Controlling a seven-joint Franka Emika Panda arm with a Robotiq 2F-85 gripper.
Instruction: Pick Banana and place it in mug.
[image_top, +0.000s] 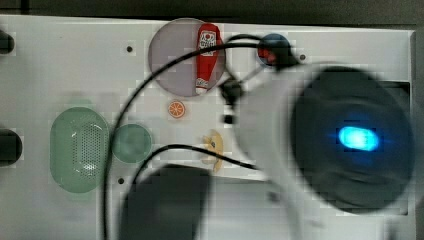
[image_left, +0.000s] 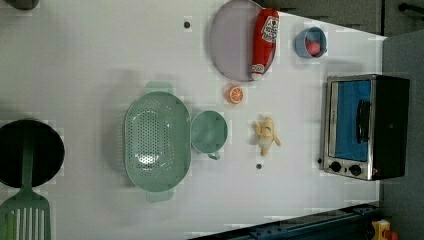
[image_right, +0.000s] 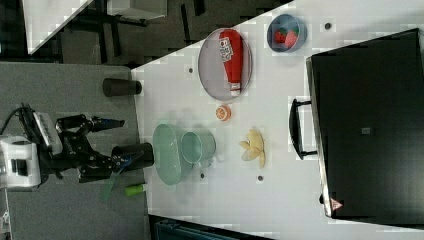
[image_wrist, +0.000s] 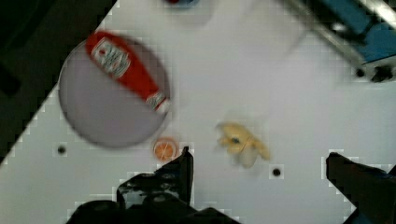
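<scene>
End effector (image_wrist: 259, 170): wide apart, holding nothing, up above the surface (image_wrist: 280, 84).
Banana (image_wrist: 240, 142): lies on the surface in the wrist view, well below the end effector's tips, touching neither.
Orange slice (image_wrist: 165, 149): well below the end effector fingers (image_wrist: 180, 175), beside the banana.
Ketchup bottle (image_wrist: 126, 67): farther out, lying on a grey plate (image_wrist: 93, 112).
Mug (image_left: 209, 131): in the left view, left of the banana, touching a green colander (image_left: 157, 141).
Toaster oven (image_left: 365, 127): on the left view's right, past the banana.
</scene>
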